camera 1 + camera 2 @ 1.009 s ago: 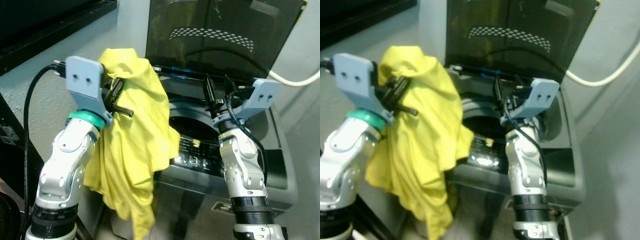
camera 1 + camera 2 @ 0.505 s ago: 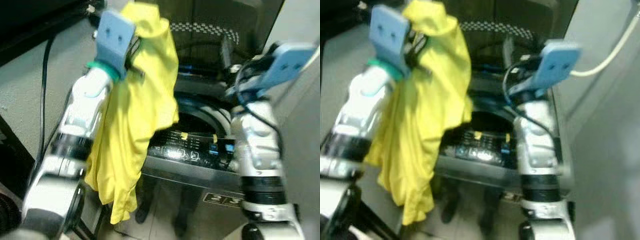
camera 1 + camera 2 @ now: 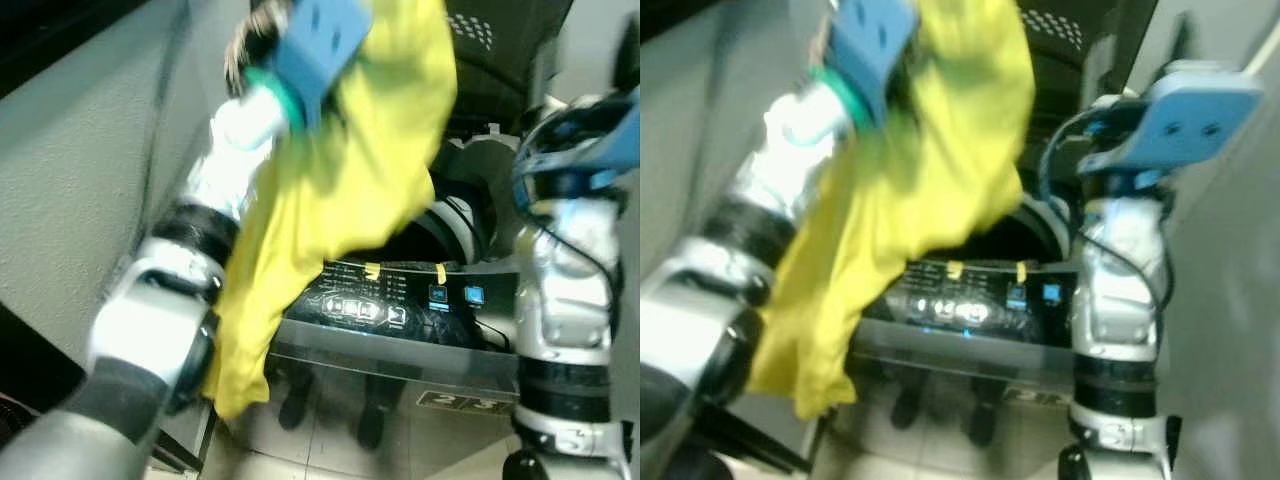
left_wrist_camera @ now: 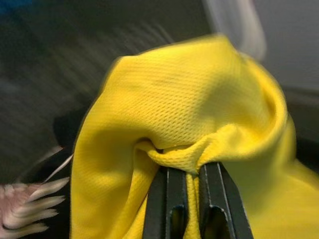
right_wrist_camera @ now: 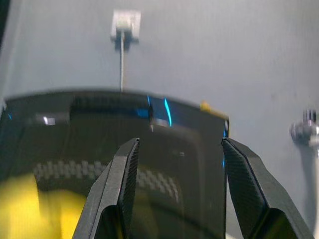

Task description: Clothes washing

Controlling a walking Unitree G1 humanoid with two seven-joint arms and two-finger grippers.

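Yellow garment (image 3: pixel 375 150) now carried further over washer (image 3: pixel 400 310) (left fingers (image 4: pixel 172 199) clamped on it); right fingers (image 5: pixel 124 184) spread.

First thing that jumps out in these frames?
The yellow shirt, pinched in the left claw and hanging in front of the open washing machine. Next, the right claw, open and empty, faces the raised dark lid.

Left arm raised high, extended forward and up; left tool (image 4: pixel 188 181) with black fingers (image 4: pixel 169 204) pinched nearly together on yellow cloth (image 4: pixel 189 124). Right arm upright, elbow bent; right tool (image 5: pixel 177 189) lifted, fingers (image 5: pixel 119 189) spread wide apart, gripping nothing.
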